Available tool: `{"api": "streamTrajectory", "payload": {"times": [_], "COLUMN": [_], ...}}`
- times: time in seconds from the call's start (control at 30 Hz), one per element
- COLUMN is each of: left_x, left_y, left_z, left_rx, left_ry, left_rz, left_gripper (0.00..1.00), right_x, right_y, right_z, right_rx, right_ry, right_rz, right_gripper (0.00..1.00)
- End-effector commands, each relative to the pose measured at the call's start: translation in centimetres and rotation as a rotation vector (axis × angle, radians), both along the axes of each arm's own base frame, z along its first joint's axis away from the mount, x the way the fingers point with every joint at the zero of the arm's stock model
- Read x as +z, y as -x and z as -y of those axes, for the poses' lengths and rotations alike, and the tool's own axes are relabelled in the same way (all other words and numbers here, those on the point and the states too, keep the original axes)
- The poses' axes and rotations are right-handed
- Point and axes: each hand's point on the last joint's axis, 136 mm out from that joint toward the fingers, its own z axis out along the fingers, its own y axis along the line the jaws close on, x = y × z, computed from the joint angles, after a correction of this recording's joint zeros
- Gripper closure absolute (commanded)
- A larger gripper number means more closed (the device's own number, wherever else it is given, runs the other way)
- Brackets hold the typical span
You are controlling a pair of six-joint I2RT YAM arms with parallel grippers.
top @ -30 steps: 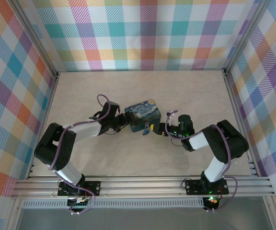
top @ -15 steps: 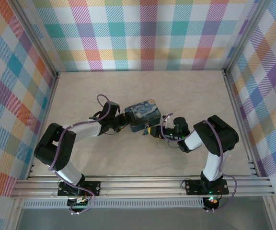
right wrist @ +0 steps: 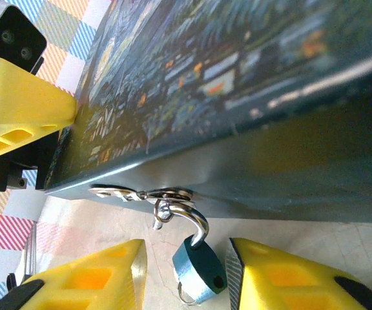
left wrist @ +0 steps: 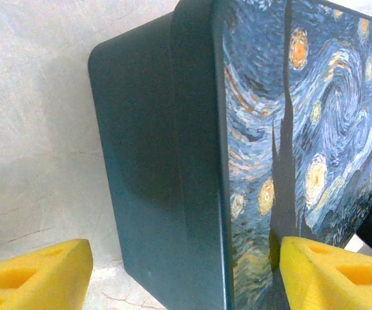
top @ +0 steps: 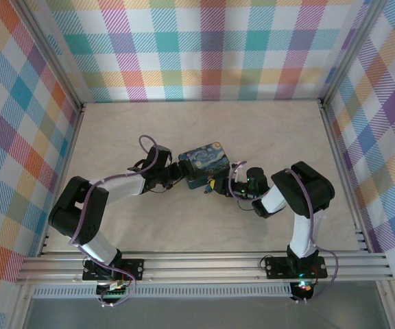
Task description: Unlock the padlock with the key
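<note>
Plaid walls ring the worktop [top: 266, 130]; left gripper [left wrist: 183, 252], jaws wide, straddles the tin [left wrist: 154, 161]; right gripper [right wrist: 186, 248], jaws part-open, flanks the hanging padlock [right wrist: 199, 274], seemingly the grasping step, needing a gentle close.

The padlock [right wrist: 199, 270], a tiny teal-blue body on a silvery shackle hooked through the tin's clasp [right wrist: 166, 194], hangs tilted between the right gripper's [right wrist: 187, 248] yellow fingers [right wrist: 89, 278], just beside one and apart from the other, with a small silvery ring [right wrist: 186, 298] at its lower end.
</note>
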Motion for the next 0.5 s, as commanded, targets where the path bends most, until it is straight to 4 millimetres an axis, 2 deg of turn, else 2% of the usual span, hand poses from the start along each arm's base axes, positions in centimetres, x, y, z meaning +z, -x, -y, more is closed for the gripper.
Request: {"api": "streamTrajectory", "payload": {"times": [0.0,0.47], "left_x": [-2.43,-2.42], "left_y": [2.44,2.40], "left_z": [-1.06,-1.11], "left_rx": [0.000,0.003], "left_ry": [-0.080,-0.083], "left_rz": [-0.114,-0.112], "left_gripper": [0.25,0.25], "right_x": [-1.32,-1.01], "right_y": [0.03,-0.11], "right_z": [-0.26,-1.16], "right_rx": [-0.011,0.023], "right_ry": [0.013,-0.011], "right_rz": [-0.044,-0.023], "right_gripper": [0.62,0.66]}}
